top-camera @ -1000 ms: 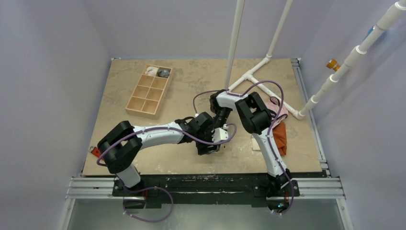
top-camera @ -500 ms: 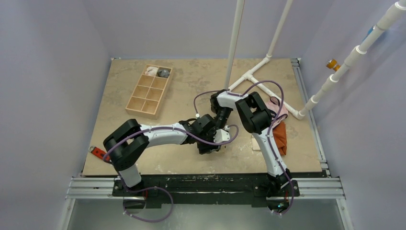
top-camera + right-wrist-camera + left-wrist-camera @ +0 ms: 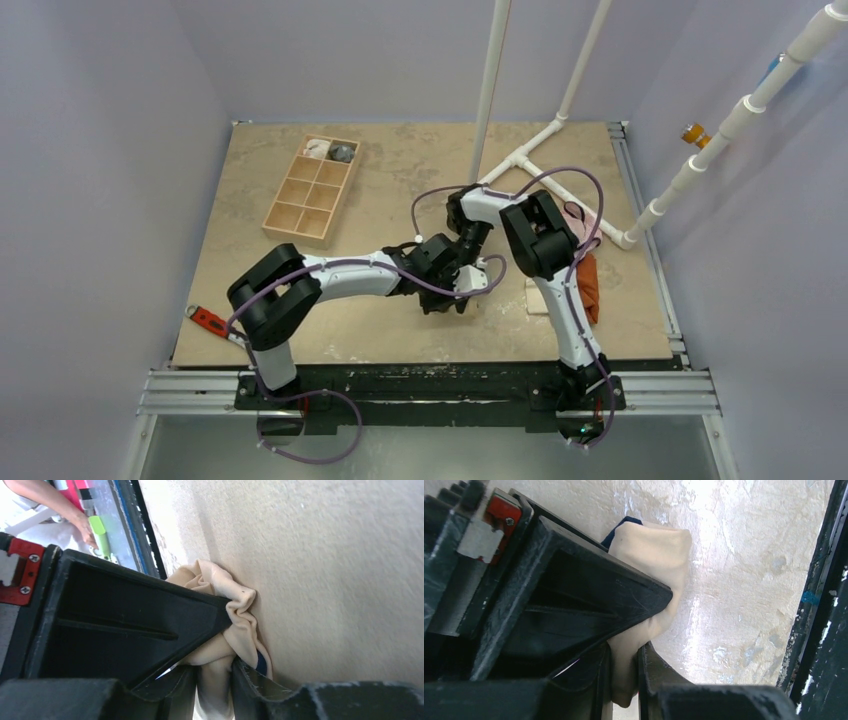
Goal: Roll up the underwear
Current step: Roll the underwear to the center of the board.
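The underwear is bunched tan-beige fabric with a sliver of navy edging, lying on the beige table. In the left wrist view a fold of it is pinched between my left gripper's fingers, which are shut on it. The right wrist view shows another fold of the underwear filling the narrow gap of my right gripper. From above, the left gripper and the right gripper meet at mid-table. They hide the garment there.
A wooden compartment tray stands at the back left. A white pipe frame rises at the back right. Pink briefs, an orange cloth and a cream cloth lie behind the right arm. A red tool lies front left.
My left arm has reached further right, up against the right gripper, and its jaws have closed on the fabric. The right gripper's jaws have parted slightly and its wrist has shifted a little right.
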`<state>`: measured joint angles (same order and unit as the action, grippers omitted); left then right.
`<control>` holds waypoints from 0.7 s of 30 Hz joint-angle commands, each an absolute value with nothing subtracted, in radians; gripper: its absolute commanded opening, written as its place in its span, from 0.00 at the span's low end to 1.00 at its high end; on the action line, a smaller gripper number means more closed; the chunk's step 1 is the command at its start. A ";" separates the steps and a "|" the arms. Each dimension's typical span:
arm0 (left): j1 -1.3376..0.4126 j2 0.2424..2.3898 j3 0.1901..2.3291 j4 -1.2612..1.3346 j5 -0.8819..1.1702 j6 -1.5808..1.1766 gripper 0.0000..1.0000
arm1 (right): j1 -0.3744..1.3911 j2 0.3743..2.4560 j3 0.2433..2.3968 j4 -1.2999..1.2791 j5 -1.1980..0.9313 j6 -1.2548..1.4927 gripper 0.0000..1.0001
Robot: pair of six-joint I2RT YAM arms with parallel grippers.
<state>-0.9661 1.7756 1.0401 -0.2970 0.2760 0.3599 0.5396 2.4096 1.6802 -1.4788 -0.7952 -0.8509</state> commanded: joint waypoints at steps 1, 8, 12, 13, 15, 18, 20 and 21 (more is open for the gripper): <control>-0.977 1.869 1.060 -0.302 0.318 0.383 0.00 | 0.501 2.346 1.648 -1.206 -0.687 -0.889 0.36; -0.975 1.928 1.106 -0.353 0.308 0.387 0.00 | 0.454 2.268 1.582 -1.204 -0.676 -0.894 0.44; -0.976 1.941 1.112 -0.364 0.298 0.387 0.00 | 0.423 2.233 1.548 -1.199 -0.665 -0.898 0.45; -0.976 1.944 1.114 -0.366 0.294 0.387 0.00 | 0.416 2.227 1.544 -1.203 -0.662 -0.901 0.45; -0.976 1.949 1.118 -0.372 0.288 0.387 0.00 | 0.400 2.212 1.538 -1.205 -0.658 -0.903 0.45; -0.976 1.959 1.125 -0.381 0.280 0.388 0.00 | 0.373 2.188 1.531 -1.209 -0.645 -0.906 0.45; -0.976 1.963 1.129 -0.385 0.279 0.388 0.00 | 0.356 2.177 1.532 -1.214 -0.641 -0.911 0.45; -0.976 1.964 1.130 -0.385 0.280 0.388 0.00 | 0.345 2.173 1.532 -1.215 -0.641 -0.913 0.45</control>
<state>-0.9653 1.8832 1.1633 -0.2859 0.2977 0.3626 0.3981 2.2230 1.5303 -1.3338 -0.7238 -0.8612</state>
